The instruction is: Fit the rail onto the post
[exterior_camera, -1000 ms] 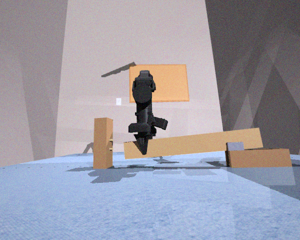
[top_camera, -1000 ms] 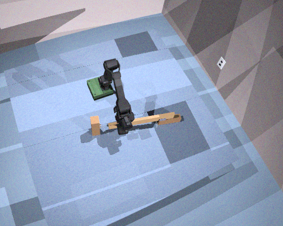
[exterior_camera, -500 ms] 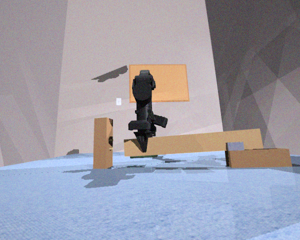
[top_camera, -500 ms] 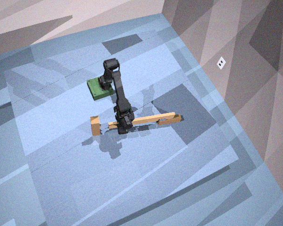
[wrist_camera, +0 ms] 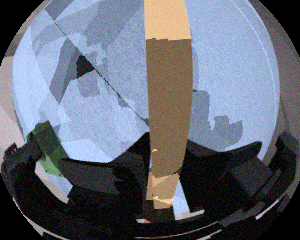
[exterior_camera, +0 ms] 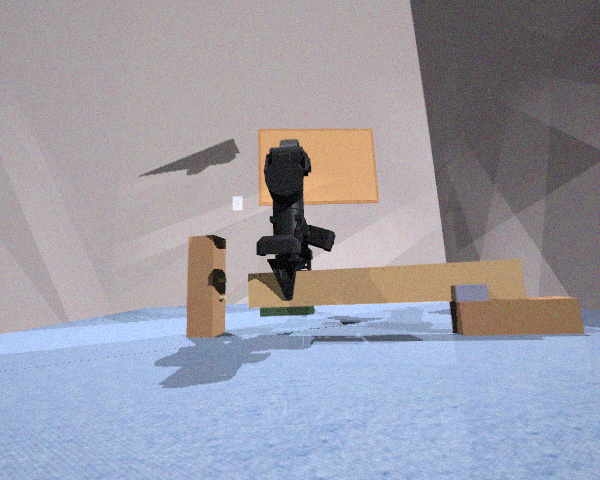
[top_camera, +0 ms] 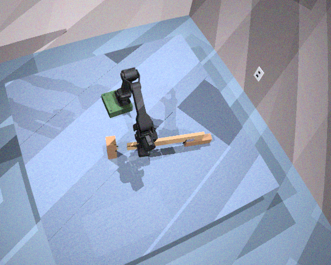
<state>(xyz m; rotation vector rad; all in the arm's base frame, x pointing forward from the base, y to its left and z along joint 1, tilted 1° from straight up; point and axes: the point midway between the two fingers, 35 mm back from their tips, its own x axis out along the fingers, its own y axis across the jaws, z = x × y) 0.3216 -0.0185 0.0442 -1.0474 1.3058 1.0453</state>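
The wooden rail (top_camera: 174, 139) (exterior_camera: 372, 284) (wrist_camera: 170, 90) is nearly level, its near end slightly lower and raised off the table. My gripper (top_camera: 143, 150) (exterior_camera: 289, 295) (wrist_camera: 158, 135) is shut on the rail close to its near end. The upright post (top_camera: 111, 149) (exterior_camera: 199, 289) stands to the left in the top and exterior views, apart from the rail end by a visible gap. Its pegs (top_camera: 117, 147) stick out towards the rail. The far end is at the bracket (exterior_camera: 470, 292) on the footboard block (top_camera: 199, 141) (exterior_camera: 517, 317); its exact seating is unclear. The rail's end holes are not clearly visible.
A green base plate (top_camera: 111, 105) (exterior_camera: 287, 311) (wrist_camera: 52, 147) carries the arm behind the rail. The arm reaches over the rail from there. An orange board (exterior_camera: 341, 165) hangs on the back wall. Shadows cross the table.
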